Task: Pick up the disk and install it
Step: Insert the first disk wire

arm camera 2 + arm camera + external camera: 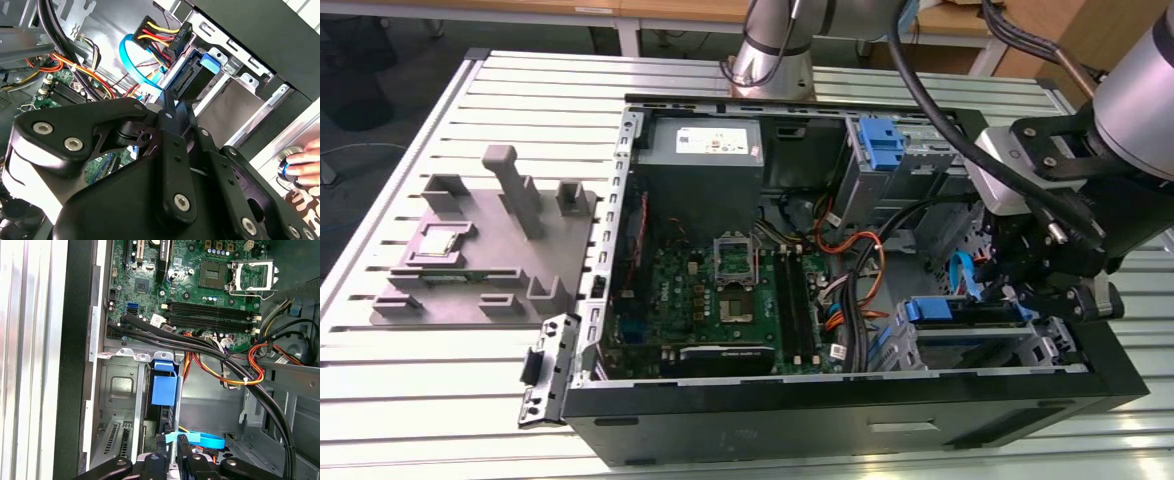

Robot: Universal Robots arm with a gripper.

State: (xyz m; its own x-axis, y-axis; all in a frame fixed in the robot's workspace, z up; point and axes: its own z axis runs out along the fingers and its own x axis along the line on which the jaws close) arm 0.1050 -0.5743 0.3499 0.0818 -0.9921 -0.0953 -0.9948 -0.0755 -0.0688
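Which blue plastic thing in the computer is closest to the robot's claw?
The blue bracket in the lower bay, right beside the gripper. The other blue handle sits far off, near the arm's base.

One computer case (854, 400), one motherboard (734, 300)

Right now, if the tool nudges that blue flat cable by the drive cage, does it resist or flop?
Probably flops: the blue cable is a thin flat ribbon curving freely, so it should bend aside. Likely light for its length. It could snag, since it lies close to the drive cage and its sheet-metal edges.
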